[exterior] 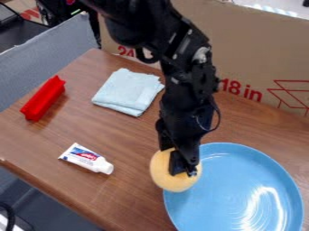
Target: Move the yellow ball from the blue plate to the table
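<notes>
The yellow ball (162,174) is caught between the dark fingers of my gripper (182,166), which is shut on it from above. It hangs over the left rim of the blue plate (248,194), partly above the wooden table (85,126). Whether the ball still touches the rim I cannot tell. The black arm rises from the gripper toward the upper left and hides the ball's right side.
A white toothpaste tube (88,159) lies on the table left of the ball. A folded pale-blue cloth (129,90) and a red object (43,97) lie farther back left. A cardboard box (259,54) stands behind the plate. The table's front edge runs close by.
</notes>
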You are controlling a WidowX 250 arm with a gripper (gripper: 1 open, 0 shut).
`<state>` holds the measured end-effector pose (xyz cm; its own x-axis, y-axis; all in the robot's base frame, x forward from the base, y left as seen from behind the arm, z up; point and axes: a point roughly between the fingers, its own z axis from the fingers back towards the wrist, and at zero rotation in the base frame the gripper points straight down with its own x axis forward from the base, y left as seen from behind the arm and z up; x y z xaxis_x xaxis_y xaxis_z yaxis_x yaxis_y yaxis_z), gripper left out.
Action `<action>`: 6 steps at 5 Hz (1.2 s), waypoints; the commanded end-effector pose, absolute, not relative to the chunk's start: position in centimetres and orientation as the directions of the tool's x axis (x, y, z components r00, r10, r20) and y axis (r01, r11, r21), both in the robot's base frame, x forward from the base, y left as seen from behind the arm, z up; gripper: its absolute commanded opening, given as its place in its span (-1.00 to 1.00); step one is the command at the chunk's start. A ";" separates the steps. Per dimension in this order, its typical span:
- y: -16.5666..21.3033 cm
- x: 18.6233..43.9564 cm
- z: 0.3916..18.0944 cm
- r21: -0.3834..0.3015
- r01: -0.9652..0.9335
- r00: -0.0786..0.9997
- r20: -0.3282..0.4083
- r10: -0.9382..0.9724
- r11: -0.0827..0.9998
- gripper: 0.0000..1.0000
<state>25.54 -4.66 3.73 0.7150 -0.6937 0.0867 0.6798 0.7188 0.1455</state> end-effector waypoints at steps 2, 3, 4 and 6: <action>-4.6 25.5 5.7 0.169 0.657 0.732 0.091 -0.675 0.735 -1.00; -4.2 26.1 5.9 0.173 0.653 0.735 0.090 -0.672 0.737 -1.00; -3.6 27.8 6.8 0.210 0.619 0.757 0.098 -0.646 0.757 -1.00; -2.8 33.1 10.0 0.310 0.541 0.804 0.082 -0.588 0.782 -1.00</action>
